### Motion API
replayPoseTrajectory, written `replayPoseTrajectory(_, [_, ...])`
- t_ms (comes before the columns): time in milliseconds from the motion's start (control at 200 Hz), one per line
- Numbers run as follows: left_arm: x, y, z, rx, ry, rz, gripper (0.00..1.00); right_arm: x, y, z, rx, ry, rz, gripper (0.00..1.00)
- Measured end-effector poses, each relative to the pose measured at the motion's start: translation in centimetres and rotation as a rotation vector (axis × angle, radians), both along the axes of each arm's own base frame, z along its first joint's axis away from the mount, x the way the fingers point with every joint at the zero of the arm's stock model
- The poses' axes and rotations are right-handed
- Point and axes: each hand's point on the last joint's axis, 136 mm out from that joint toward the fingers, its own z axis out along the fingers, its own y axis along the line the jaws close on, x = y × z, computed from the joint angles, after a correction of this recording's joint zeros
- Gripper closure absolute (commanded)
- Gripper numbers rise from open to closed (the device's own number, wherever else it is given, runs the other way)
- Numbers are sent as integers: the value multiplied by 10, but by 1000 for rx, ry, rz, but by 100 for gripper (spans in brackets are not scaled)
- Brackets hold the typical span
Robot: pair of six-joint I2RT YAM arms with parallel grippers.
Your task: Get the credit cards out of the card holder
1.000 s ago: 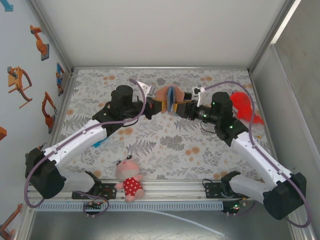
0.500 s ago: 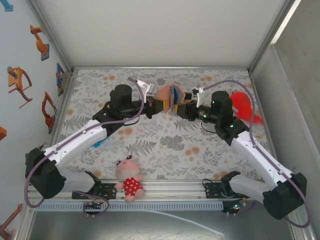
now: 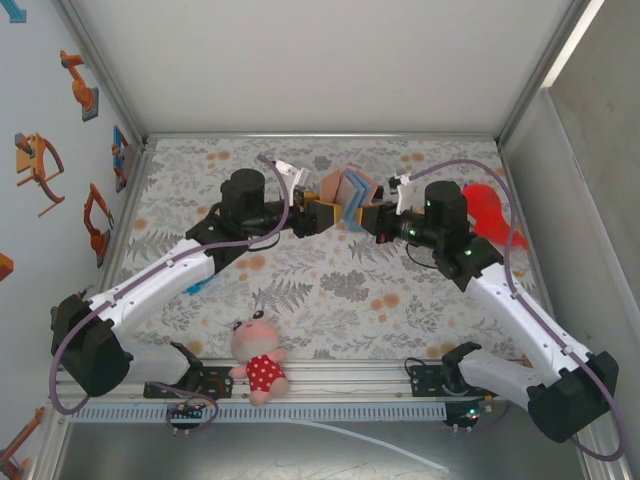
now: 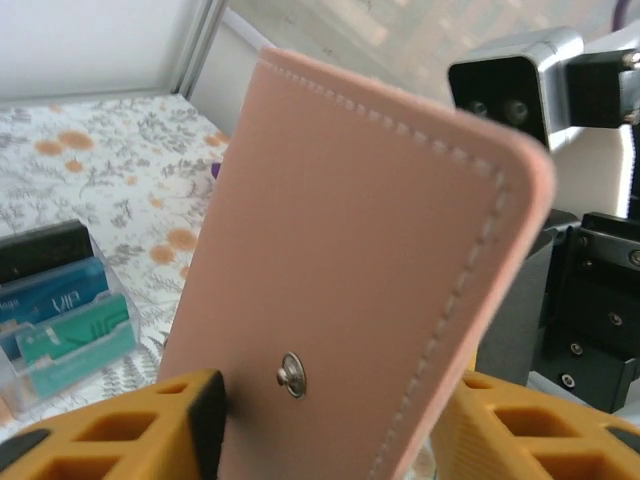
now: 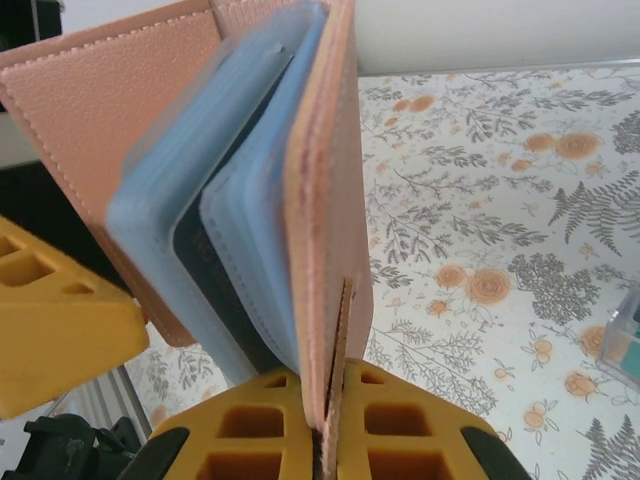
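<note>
To your left, the left end effector point(image 3: 314, 213) has its yellow fingers spread to either side of the card holder's point(image 3: 347, 188) pink cover, with the snap stud facing its camera. Judging from the wrist view, it is not clamping anything. The card holder hangs in the air above the far middle of the counter point(image 3: 330, 290), between the two arms, fanned open like a book. To your right, the right end effector point(image 5: 335, 440) is pressed together on the edge of the other cover and, I judge, carries the holder alone. The blue-grey pockets point(image 5: 190, 190) splay out beside it, and a dark edge between them may be a card. Hold the right pinch firm. Bring the left fingers onto that exposed edge, not the cover, and close on the card only. Then pull straight along the pocket so the sleeve neither buckles nor drags the holder free.
</note>
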Motion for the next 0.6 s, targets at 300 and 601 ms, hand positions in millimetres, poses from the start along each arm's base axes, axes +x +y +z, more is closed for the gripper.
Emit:
replayPoseTrajectory(300, [5,-7,-18,30,26,-13,18,1,-7,6,-80,62,-68,100])
replayPoseTrajectory(601, [9,-14,-35,50,54,-26,16,7,-10,-6,-274,149,-165,100])
